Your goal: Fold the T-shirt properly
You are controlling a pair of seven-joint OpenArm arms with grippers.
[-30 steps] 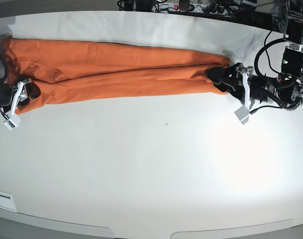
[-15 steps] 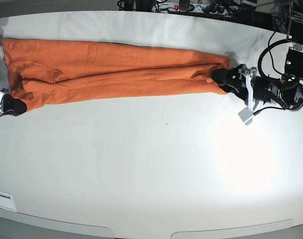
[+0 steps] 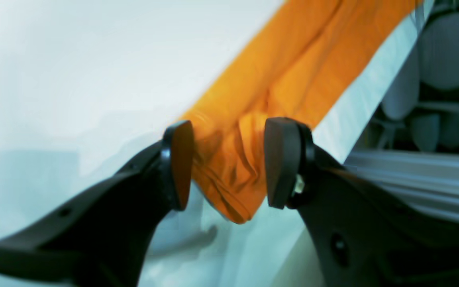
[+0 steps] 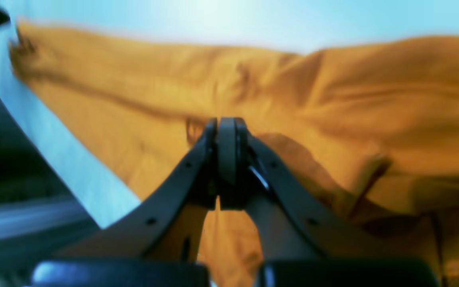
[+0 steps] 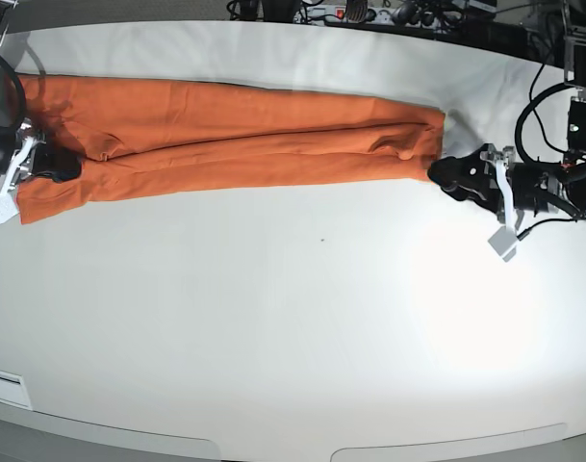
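The thin, limp orange T-shirt (image 5: 235,135) lies as a long band across the table (image 5: 293,318); grip its end corners. Left claw (image 3: 227,163) spread around one end; right claw (image 4: 226,159) pressed together over cloth.

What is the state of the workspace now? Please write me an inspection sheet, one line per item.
Surface: white table, bare in front; one small dark speck near the middle.
Job's things: plain orange thin-fabric T-shirt, lying as a long narrow band along the far side.
Clutter: small white label at the near left edge.
Grippers: left gripper, jaws apart around the shirt's end corner, not clamping it; right gripper, jaws shut over the shirt's other end; whether fabric is pinched cannot be told.
Cables: black cables loop by the left arm.
Surroundings: dark equipment behind the far edge.
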